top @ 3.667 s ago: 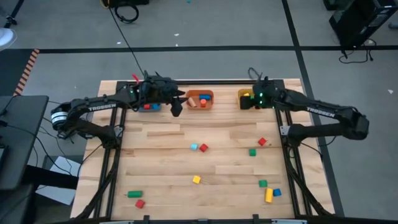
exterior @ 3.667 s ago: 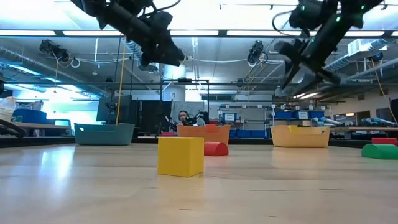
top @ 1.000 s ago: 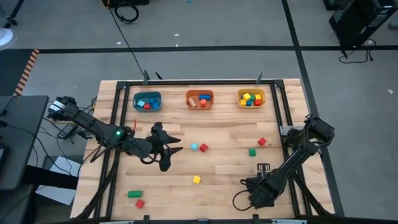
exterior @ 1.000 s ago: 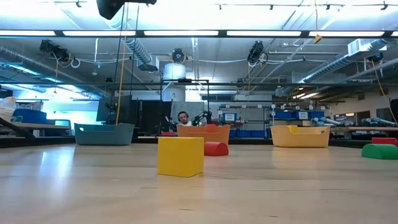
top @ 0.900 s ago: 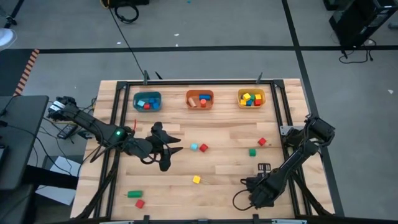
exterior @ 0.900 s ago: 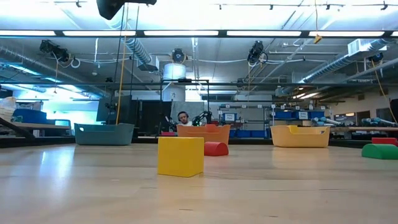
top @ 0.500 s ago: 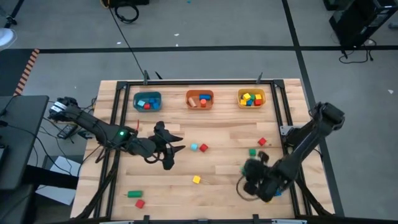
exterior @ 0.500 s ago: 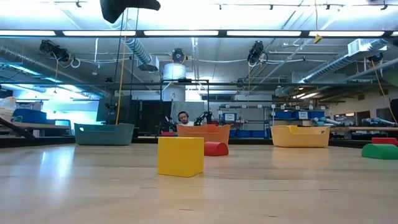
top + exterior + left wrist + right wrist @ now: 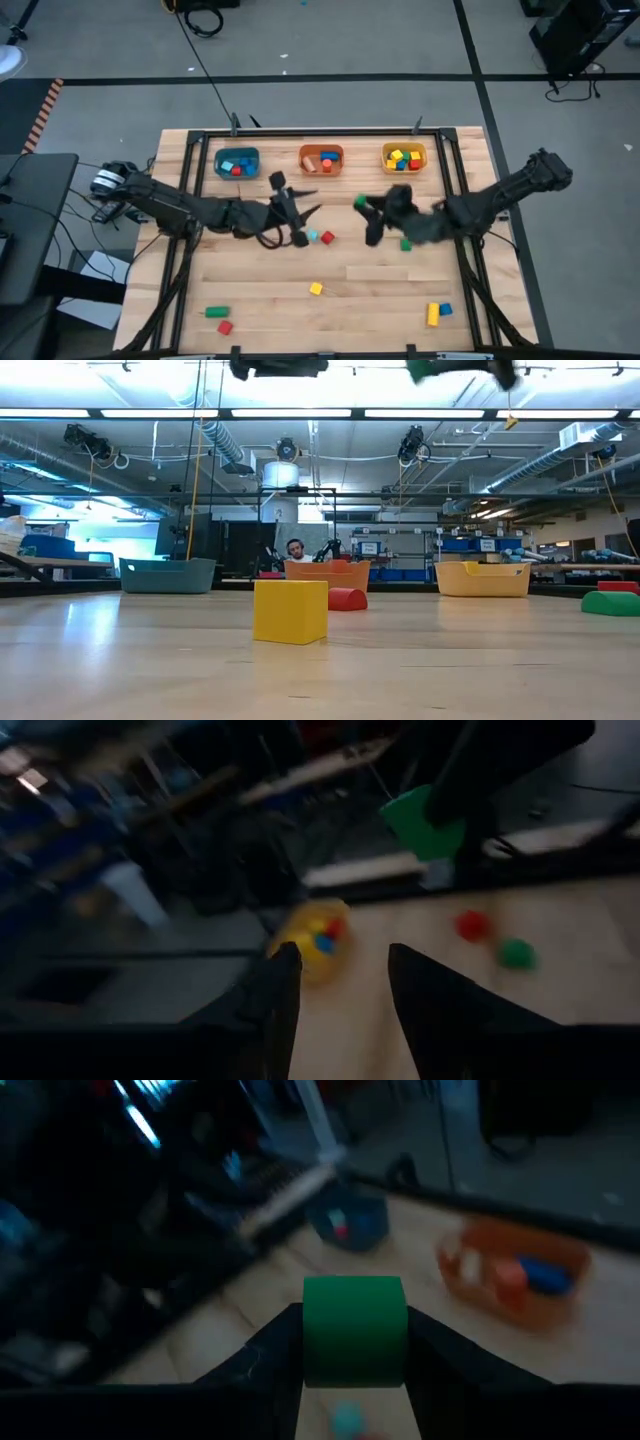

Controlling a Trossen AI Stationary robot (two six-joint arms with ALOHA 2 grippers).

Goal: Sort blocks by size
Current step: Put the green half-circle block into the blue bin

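Observation:
My right gripper point(image 9: 364, 206) hangs high over the table's middle, shut on a green block point(image 9: 359, 201) that fills the gap between its fingers in the right wrist view point(image 9: 353, 1330). My left gripper point(image 9: 312, 203) hovers just to its left, open with nothing between its fingers point(image 9: 340, 955). It faces the green block point(image 9: 420, 820). Loose blocks lie flat on the table: light blue point(image 9: 313, 236), red point(image 9: 327, 238), yellow point(image 9: 316, 289), green point(image 9: 406, 244), a yellow bar point(image 9: 432, 314) and a blue one point(image 9: 445, 310). My right gripper pinches the green block by two opposite sides point(image 9: 312, 1342) between its two fingers. The fingers run almost level, pointing toward the table's left. The block is lifted clear, high above the table top.
A teal bin point(image 9: 237, 163), an orange bin point(image 9: 321, 160) and a yellow bin point(image 9: 403, 158) stand along the far edge, each with blocks inside. A green block point(image 9: 216, 312) and a red one point(image 9: 224, 327) lie near the front left corner.
My right gripper has risen from the table's near right part with the green block, swung toward the far edge and the middle, and turned from pointing down to nearly level. The block is lifted clear. My left gripper has gone toward the right and far edge, rolling.

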